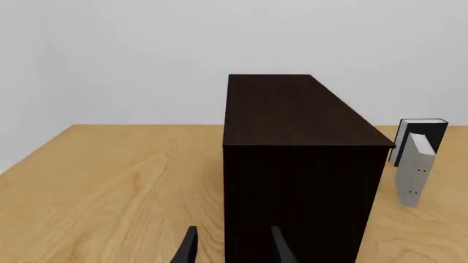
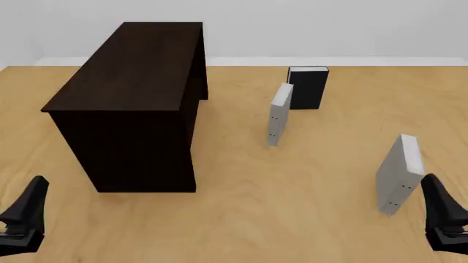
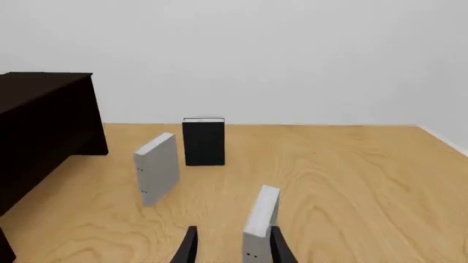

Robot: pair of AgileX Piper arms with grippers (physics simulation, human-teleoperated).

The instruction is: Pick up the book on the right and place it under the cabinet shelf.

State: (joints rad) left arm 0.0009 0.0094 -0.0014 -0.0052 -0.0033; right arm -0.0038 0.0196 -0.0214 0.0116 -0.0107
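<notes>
The book (image 2: 398,174), pale grey with white page edges, stands upright on the table at the right of the front view. My right gripper (image 2: 444,211) sits just in front of it and slightly to its right, open and holding nothing. The right wrist view puts the book (image 3: 261,224) just ahead of my right gripper (image 3: 232,249), close to one of the fingertips (image 3: 279,247). The cabinet shelf (image 2: 131,93), a large dark brown box, fills the left of the table. Near its front corner my left gripper (image 2: 26,211) is open; in the left wrist view this gripper (image 1: 234,249) faces the cabinet (image 1: 300,164).
Another, very similar grey book (image 2: 279,114) stands upright in the middle of the table, also seen as the grey book (image 3: 157,169). A black book (image 2: 307,87) stands behind it, farther back. The wooden table (image 2: 292,208) ends at a white wall.
</notes>
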